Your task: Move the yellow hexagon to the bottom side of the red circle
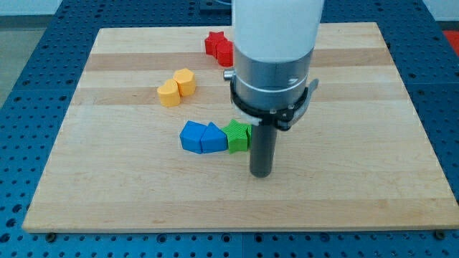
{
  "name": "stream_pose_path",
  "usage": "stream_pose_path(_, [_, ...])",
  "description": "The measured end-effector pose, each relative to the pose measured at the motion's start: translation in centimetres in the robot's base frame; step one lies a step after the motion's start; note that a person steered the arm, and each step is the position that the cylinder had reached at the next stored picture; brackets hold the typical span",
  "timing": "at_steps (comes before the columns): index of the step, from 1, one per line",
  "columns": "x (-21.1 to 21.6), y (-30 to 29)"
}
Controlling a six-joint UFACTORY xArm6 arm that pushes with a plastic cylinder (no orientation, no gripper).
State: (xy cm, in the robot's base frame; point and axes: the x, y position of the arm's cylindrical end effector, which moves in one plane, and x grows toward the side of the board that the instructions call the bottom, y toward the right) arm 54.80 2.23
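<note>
Camera view: my tip [260,174] rests on the board [358,179], just right of and below the green block [237,135]; it has no jaws and holds nothing. Yellow hexagon [185,82] touches a second yellow block [169,93], well left of the red blocks [219,46].

The board [344,143] is pale wood with visible grain in lengthwise strips, sealed to a smooth, low-sheen finish. It rests on a blue table [21,43] — a hard perforated surface with a regular hole grid. The yellow blocks [177,87], red blocks [218,46], blue blocks [203,137] and green block [237,135] appear as solid-coloured plastic, matt to slightly satin. The arm housing [276,29] is smooth white plastic above a grey metallic collar; my tip [260,175] ends a dark matt rod.
</note>
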Motion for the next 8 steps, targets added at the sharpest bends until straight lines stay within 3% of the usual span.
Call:
stream_pose_path(2, [1.3, -11.4])
stream_pose_path(4, [-2.0, -21.3])
stream_pose_path(6, [-12.7, -22.4])
stream_pose_path(8, [-15.5, -18.4])
